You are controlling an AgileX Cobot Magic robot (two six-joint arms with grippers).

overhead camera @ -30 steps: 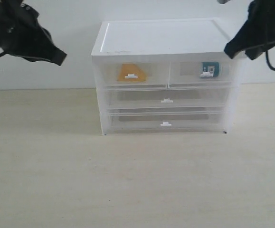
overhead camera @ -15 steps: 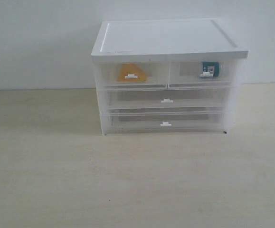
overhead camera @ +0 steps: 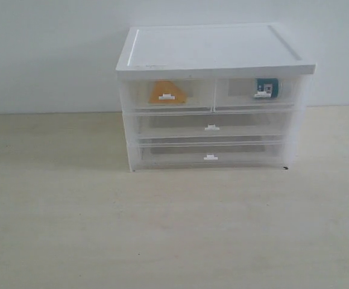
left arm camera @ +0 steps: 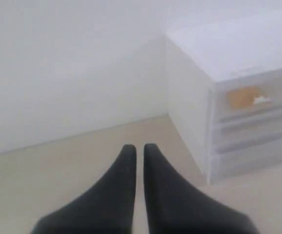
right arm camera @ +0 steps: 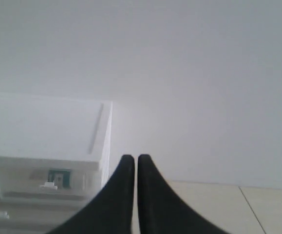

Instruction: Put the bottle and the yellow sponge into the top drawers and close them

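Note:
The yellow sponge (overhead camera: pixel 166 92) lies inside the left top drawer (overhead camera: pixel 192 96), which is pushed in. The bottle (overhead camera: pixel 267 88) with its teal label sits inside the right top drawer (overhead camera: pixel 237 95), also pushed in. Neither gripper shows in the exterior view. In the left wrist view my left gripper (left arm camera: pixel 139 147) is shut and empty, off to the side of the unit, with the sponge (left arm camera: pixel 243 97) visible through its drawer front. My right gripper (right arm camera: pixel 132 158) is shut and empty beside the unit's other end, the bottle (right arm camera: pixel 59 176) seen through the drawer.
The white-topped drawer unit (overhead camera: pixel 210 48) stands at the back of the pale wooden table (overhead camera: pixel 162 229), against a white wall. Two full-width drawers (overhead camera: pixel 210 127) below are shut.
Both arms have drawn back out of the exterior view, the left one to the left and the right one to the right. The drawers and their contents have not moved.

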